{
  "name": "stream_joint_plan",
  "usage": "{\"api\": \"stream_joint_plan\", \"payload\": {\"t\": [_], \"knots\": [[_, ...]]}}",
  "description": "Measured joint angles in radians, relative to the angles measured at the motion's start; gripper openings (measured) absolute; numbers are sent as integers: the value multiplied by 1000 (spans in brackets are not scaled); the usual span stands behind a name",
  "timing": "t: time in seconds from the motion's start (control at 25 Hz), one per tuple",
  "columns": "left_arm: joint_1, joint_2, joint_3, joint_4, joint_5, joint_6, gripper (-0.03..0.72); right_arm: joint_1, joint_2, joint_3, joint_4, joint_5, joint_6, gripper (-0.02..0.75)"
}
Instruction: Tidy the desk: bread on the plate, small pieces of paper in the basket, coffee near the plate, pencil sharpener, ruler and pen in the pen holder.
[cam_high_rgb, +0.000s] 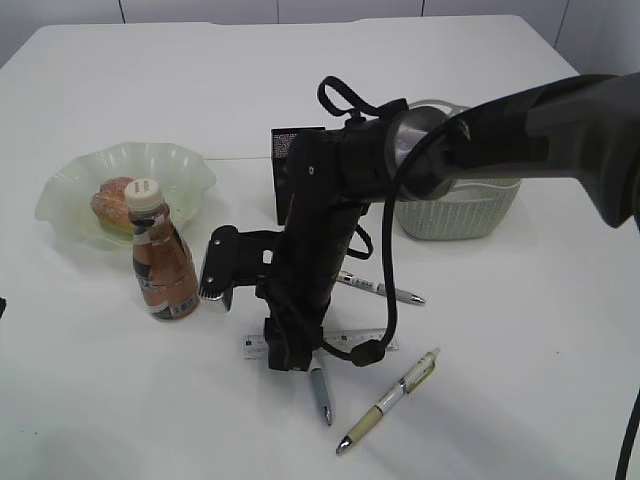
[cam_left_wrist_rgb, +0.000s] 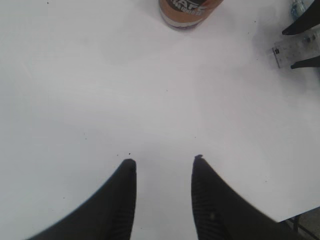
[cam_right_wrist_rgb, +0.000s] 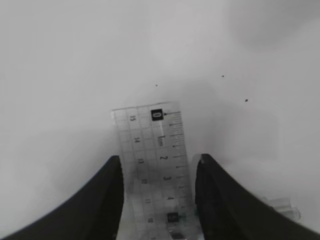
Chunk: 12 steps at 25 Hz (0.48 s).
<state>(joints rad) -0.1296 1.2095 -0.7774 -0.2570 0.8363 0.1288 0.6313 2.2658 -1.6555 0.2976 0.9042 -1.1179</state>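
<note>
The clear ruler (cam_right_wrist_rgb: 155, 160) lies flat on the white desk (cam_high_rgb: 520, 330), and my right gripper (cam_right_wrist_rgb: 160, 158) stands astride it, jaws open, a thin gap showing on the right side. From outside, that gripper (cam_high_rgb: 290, 360) points down over the ruler (cam_high_rgb: 255, 347). My left gripper (cam_left_wrist_rgb: 164, 160) is open over bare desk, holding nothing. The bread (cam_high_rgb: 110, 200) sits in the wavy green plate (cam_high_rgb: 180, 165), with the coffee (cam_high_rgb: 160, 265) upright beside it. The black pen holder (cam_high_rgb: 285, 165) is half hidden behind the right arm. Three pens (cam_high_rgb: 385, 290), (cam_high_rgb: 320, 390), (cam_high_rgb: 395, 395) lie loose. The pencil sharpener and paper pieces are out of view.
The green perforated basket (cam_high_rgb: 460, 215) stands at the back right, partly behind the right arm. The desk's front edge (cam_left_wrist_rgb: 300, 212) shows low on the right of the left wrist view.
</note>
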Motion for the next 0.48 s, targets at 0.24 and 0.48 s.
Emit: {"api": "stream_joint_plan", "payload": {"t": [0.24, 0.48], "knots": [[0, 0, 0, 0, -5, 0, 278, 0, 0, 0, -7, 0, 0, 272], [0, 0, 0, 0, -5, 0, 278, 0, -15, 0, 14, 8, 0, 267]]}}
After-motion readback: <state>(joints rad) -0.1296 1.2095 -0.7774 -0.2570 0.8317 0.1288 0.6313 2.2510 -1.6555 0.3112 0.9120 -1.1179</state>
